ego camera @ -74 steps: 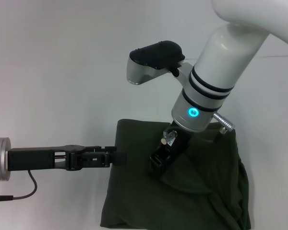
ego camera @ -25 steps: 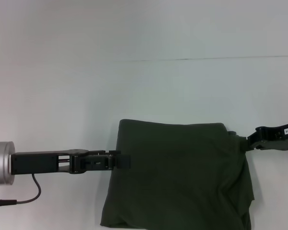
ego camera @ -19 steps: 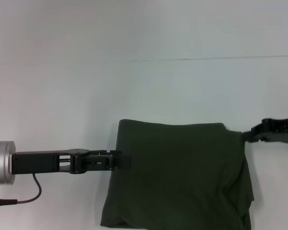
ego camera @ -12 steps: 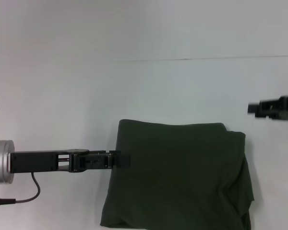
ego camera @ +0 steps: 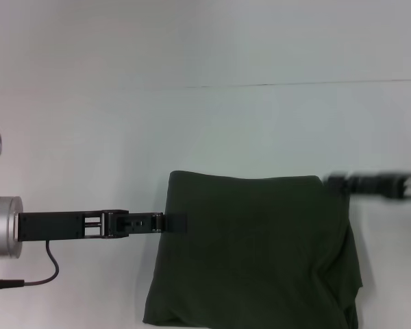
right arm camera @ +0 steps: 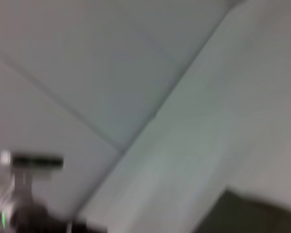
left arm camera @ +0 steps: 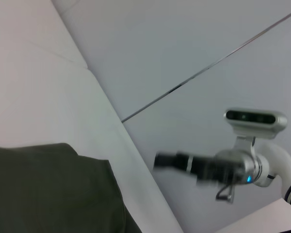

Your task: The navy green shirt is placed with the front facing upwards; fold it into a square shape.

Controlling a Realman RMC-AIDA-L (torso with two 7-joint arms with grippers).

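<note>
Shirt folding, judged nearly complete.
Navy green shirt (ego camera: 253, 250) lies squarish on tabletop (ego camera: 192, 130); left gripper (ego camera: 177, 223) appears open at its edge; right gripper (ego camera: 335, 182), state undeterminable, beside far corner.

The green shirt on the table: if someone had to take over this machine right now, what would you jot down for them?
Left gripper: low over the left edge of the navy green shirt, fingertips on the cloth there; it is open, not gripping.
Right gripper: in motion at the shirt's far right corner, blurred, fingers unreadable.
Shirt: lies on the white table as a plain dark green, roughly square bundle, no print showing.
Done: the folding looks mostly finished.
Left: the right side is lumpy and bulges out; it probably needs tidying, then both arms pulled clear.
</note>
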